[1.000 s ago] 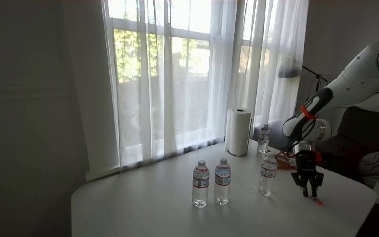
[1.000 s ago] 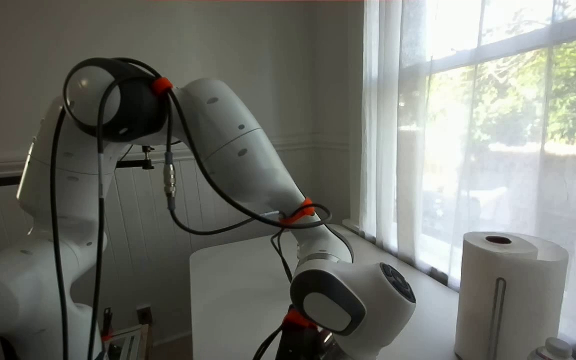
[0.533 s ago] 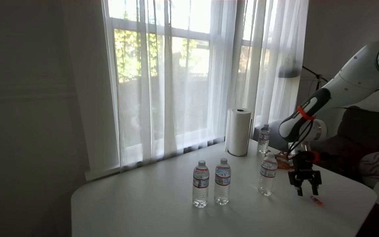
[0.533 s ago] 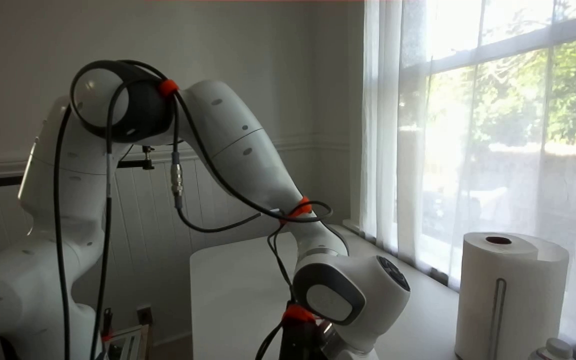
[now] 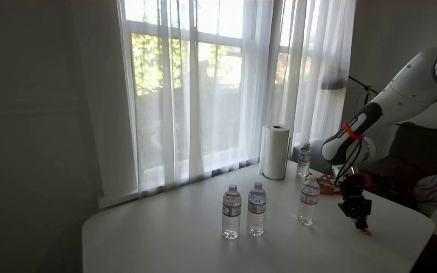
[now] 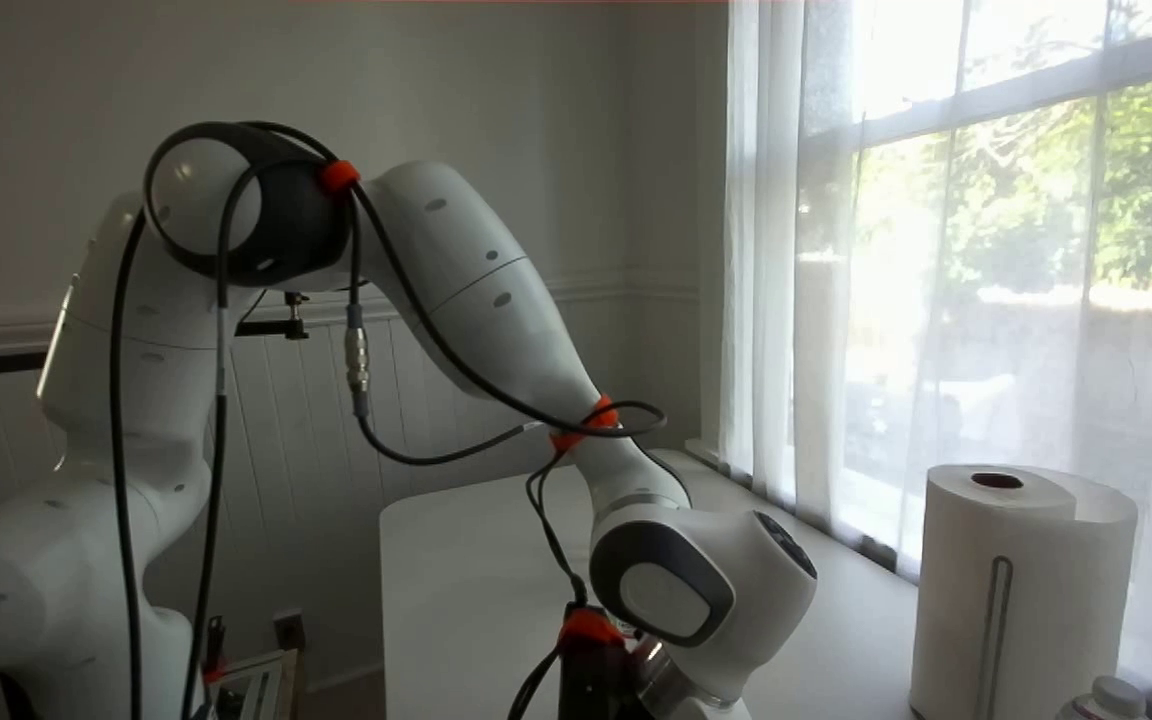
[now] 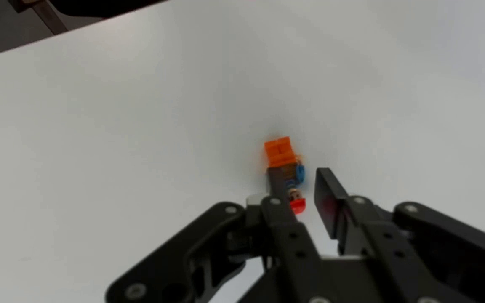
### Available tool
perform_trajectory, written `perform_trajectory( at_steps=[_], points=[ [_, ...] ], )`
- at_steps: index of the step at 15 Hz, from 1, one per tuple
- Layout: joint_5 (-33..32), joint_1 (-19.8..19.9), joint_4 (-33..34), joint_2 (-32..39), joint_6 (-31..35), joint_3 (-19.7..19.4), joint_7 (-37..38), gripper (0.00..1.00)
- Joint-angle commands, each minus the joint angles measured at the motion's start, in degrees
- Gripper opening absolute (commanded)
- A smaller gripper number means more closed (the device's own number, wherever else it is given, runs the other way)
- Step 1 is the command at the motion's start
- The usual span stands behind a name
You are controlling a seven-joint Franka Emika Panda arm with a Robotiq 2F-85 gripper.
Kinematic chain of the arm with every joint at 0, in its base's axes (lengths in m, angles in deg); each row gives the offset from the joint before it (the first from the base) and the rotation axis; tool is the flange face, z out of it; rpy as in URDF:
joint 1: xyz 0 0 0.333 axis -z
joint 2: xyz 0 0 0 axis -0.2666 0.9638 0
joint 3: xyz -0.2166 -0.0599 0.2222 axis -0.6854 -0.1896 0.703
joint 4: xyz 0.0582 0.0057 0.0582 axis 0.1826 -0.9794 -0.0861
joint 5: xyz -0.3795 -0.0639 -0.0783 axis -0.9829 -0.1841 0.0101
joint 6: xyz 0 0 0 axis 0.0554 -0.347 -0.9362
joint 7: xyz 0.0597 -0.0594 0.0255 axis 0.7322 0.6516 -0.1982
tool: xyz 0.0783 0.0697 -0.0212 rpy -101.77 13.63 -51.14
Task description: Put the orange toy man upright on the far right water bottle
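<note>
Wrist view: gripper (image 7: 301, 179) standing slightly parted, holding nothing; orange toy man (image 7: 289, 170) lying partly behind finger (image 7: 276, 184) likely poised for torso pinch.

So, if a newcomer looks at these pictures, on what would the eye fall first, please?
Probably on the bright window behind sheer curtains in both exterior views, and the white robot arm bent down over the white table. In the wrist view, the orange toy man lies near the middle, partly hidden by the jaws, which stand apart.
</note>
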Motion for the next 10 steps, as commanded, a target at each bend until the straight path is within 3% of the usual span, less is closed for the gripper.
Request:
perform_trajectory(
  at_steps=[1,10],
  points=[
    [-2.76,-0.32,2.15,0.70,-2.26,-0.43,-0.44,0.00],
    [-3.57,-0.22,2.50,-4.29,-3.08,0.04,-2.18,0.03]
  ],
)
